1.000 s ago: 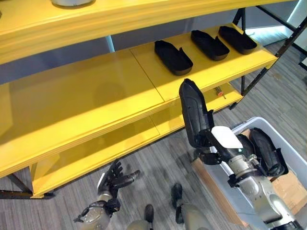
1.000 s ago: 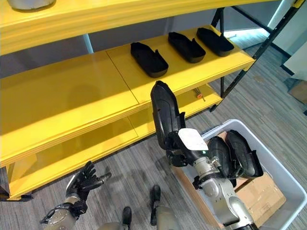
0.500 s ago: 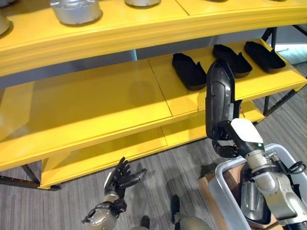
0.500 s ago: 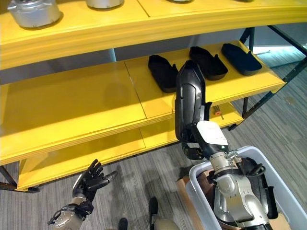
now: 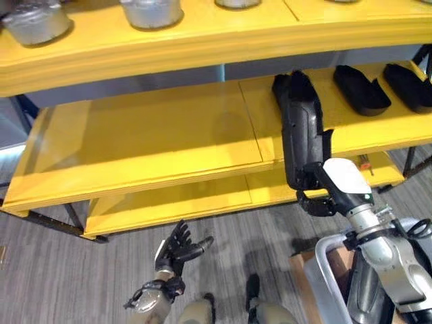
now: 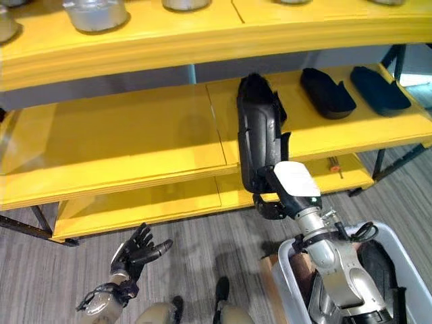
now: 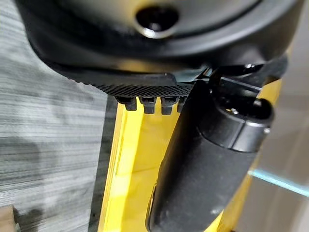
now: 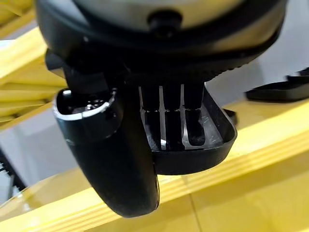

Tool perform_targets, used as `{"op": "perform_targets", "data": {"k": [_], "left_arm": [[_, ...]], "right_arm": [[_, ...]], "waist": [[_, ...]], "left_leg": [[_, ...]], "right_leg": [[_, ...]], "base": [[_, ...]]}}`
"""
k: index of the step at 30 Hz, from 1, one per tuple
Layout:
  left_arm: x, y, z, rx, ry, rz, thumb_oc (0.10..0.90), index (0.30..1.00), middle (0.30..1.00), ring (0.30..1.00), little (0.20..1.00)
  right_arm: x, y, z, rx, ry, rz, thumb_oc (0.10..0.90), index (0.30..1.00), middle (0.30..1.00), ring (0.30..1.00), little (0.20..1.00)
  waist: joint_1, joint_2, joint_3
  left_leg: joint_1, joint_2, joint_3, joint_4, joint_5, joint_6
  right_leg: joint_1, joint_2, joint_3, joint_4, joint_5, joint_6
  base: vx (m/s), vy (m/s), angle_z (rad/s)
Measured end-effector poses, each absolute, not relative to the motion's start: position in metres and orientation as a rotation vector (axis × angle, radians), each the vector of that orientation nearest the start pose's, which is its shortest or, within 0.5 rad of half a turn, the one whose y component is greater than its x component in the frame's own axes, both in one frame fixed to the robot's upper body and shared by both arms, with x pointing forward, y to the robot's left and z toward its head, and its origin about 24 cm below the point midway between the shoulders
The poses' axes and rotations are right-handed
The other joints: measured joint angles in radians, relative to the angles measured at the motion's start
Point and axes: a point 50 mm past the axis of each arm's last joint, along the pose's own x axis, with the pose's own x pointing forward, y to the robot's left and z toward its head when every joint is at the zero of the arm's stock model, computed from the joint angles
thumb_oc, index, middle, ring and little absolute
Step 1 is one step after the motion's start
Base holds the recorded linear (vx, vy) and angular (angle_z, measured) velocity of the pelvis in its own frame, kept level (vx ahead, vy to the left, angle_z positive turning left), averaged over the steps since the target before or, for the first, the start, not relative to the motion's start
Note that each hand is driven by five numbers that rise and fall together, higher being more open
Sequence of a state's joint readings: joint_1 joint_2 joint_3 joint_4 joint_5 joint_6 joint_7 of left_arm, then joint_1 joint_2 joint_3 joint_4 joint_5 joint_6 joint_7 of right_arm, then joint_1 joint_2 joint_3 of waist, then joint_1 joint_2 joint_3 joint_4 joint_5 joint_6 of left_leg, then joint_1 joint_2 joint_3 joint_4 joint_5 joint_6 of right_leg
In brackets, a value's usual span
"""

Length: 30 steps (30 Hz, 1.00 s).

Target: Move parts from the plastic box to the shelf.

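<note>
Left eye view: the right hand [image 5: 322, 192] is clamped on the lower end of a long black part [image 5: 300, 131], which stands nearly upright in front of the middle shelf [image 5: 155, 135] of the yellow rack, its upper end overlapping the shelf surface; whether it touches the shelf cannot be told. Three further black parts [image 5: 361, 89] lie flat on the same shelf, the nearest partly hidden behind the held one and the other two to the right of it. Grey metal pots [image 5: 152, 11] stand on the top shelf. The left hand [image 5: 177, 248] hangs low over the grey floor in front of the bottom shelf, fingers spread and relaxed, grasping nothing. The rim of the plastic box [image 5: 322, 260] shows at the lower right, beside the right arm. Right eye view: the same arrangement; the held part [image 6: 258, 135] rises from the right hand [image 6: 278, 196], and the box [image 6: 412, 270] contains at least one more dark part [image 6: 381, 266]. Left wrist view: the left hand's thumb [image 7: 203, 169] extends past the palm, with yellow shelf edge and floor beyond; nothing lies in the hand. Right wrist view: the fingers [image 8: 171, 121] are curled into the hollow of the black part [image 8: 212, 145], with the thumb [image 8: 111, 159] on its outer side, above the yellow shelf edge.
</note>
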<state>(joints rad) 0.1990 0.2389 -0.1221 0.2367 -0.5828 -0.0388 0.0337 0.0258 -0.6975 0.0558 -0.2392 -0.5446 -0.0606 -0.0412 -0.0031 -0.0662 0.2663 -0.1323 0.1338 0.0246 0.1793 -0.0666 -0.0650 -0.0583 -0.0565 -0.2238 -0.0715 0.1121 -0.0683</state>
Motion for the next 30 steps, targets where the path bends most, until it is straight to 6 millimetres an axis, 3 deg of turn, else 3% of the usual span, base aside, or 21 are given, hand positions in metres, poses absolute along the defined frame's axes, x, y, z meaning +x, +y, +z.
{"op": "perform_targets", "data": {"k": [1,3,5,7,8,12,17,20,24,30], "left_arm": [[0.193,0.194,-0.047,-0.322,0.405,0.102,0.900,1.000,1.000,1.000,1.000],[0.192,0.194,-0.050,-0.320,0.420,0.109,0.900,1.000,1.000,1.000,1.000],[0.188,0.195,-0.055,-0.319,0.446,0.118,0.900,1.000,1.000,1.000,1.000],[0.189,0.194,-0.054,-0.322,0.441,0.115,0.900,1.000,1.000,1.000,1.000],[0.194,0.197,-0.050,-0.310,0.424,0.112,0.900,1.000,1.000,1.000,1.000],[0.197,0.202,-0.041,-0.300,0.387,0.137,0.900,1.000,1.000,1.000,1.000],[0.199,0.223,-0.034,-0.256,0.360,0.206,0.900,1.000,1.000,1.000,1.000],[0.199,0.223,-0.034,-0.259,0.360,0.220,0.900,1.000,1.000,1.000,1.000],[0.198,0.222,-0.035,-0.262,0.362,0.220,0.900,1.000,1.000,1.000,1.000],[0.190,0.226,-0.038,-0.256,0.379,0.234,0.900,1.000,1.000,1.000,1.000]], "right_arm": [[0.245,-0.223,0.123,-1.209,-0.304,0.066,0.400,0.300,0.300,0.300,0.300],[0.245,-0.221,0.121,-1.195,-0.302,0.066,0.400,0.300,0.300,0.300,0.300],[0.248,-0.218,0.123,-1.191,-0.316,0.066,0.400,0.300,0.300,0.300,0.300],[0.248,-0.222,0.124,-1.195,-0.300,0.046,0.400,0.300,0.300,0.300,0.300],[0.244,-0.222,0.116,-1.171,-0.260,0.037,0.400,0.300,0.300,0.300,0.300],[0.242,-0.220,0.110,-1.160,-0.245,0.049,0.400,0.300,0.300,0.300,0.300],[0.257,-0.196,0.125,-1.162,-0.351,0.109,0.400,0.300,0.300,0.300,0.300],[0.268,-0.182,0.137,-1.187,-0.426,0.151,0.400,0.300,0.300,0.300,0.300],[0.280,-0.177,0.145,-1.224,-0.456,0.168,0.400,0.300,0.300,0.300,0.300],[0.291,-0.180,0.136,-1.272,-0.393,0.203,0.400,0.300,0.300,0.300,0.300]], "waist": [[0.000,-0.001,0.005],[0.007,-0.006,0.008],[0.012,0.010,0.006],[-0.009,0.045,0.006],[-0.005,0.021,0.005],[0.011,-0.003,-0.007],[0.048,-0.045,-0.033],[0.088,-0.047,-0.033],[0.118,-0.058,-0.034],[0.143,-0.096,-0.045]], "left_leg": [[-0.009,0.089,0.022,-0.116,0.051,-0.043],[0.019,0.126,0.016,-0.191,0.070,-0.055],[0.087,0.080,-0.010,-0.241,0.084,-0.045],[0.141,0.021,0.017,-0.264,0.118,-0.015],[0.155,-0.025,0.040,-0.260,0.131,-0.010],[0.166,-0.109,0.082,-0.259,0.105,0.053],[0.143,-0.125,0.078,-0.258,0.107,0.059],[0.141,-0.116,0.080,-0.258,0.106,0.059],[0.136,-0.104,0.079,-0.259,0.105,0.050],[0.084,-0.091,0.063,-0.259,0.116,0.031]], "right_leg": [[-0.007,0.005,-0.006,0.006,-0.004,0.016],[-0.003,0.008,0.016,0.000,0.018,0.048],[-0.001,0.007,0.060,-0.011,0.022,0.056],[0.003,0.011,0.075,-0.012,0.034,0.075],[-0.004,-0.033,0.104,-0.001,0.035,0.106],[-0.002,-0.133,0.120,0.032,0.021,0.140],[-0.003,-0.147,0.122,-0.015,0.046,0.174],[-0.004,-0.136,0.120,-0.015,0.047,0.176],[-0.007,-0.125,0.116,-0.015,0.042,0.181],[-0.043,-0.119,0.085,-0.016,0.029,0.177]], "base": [[0.19,0.263,0.43],[0.20,0.303,-0.06],[0.17,0.277,-0.57],[0.17,0.385,-0.49],[0.12,0.325,-0.44],[0.05,0.168,-0.18],[0.03,0.063,0.07],[0.00,0.000,0.00],[0.00,-0.008,0.00],[0.00,-0.039,0.07]]}}
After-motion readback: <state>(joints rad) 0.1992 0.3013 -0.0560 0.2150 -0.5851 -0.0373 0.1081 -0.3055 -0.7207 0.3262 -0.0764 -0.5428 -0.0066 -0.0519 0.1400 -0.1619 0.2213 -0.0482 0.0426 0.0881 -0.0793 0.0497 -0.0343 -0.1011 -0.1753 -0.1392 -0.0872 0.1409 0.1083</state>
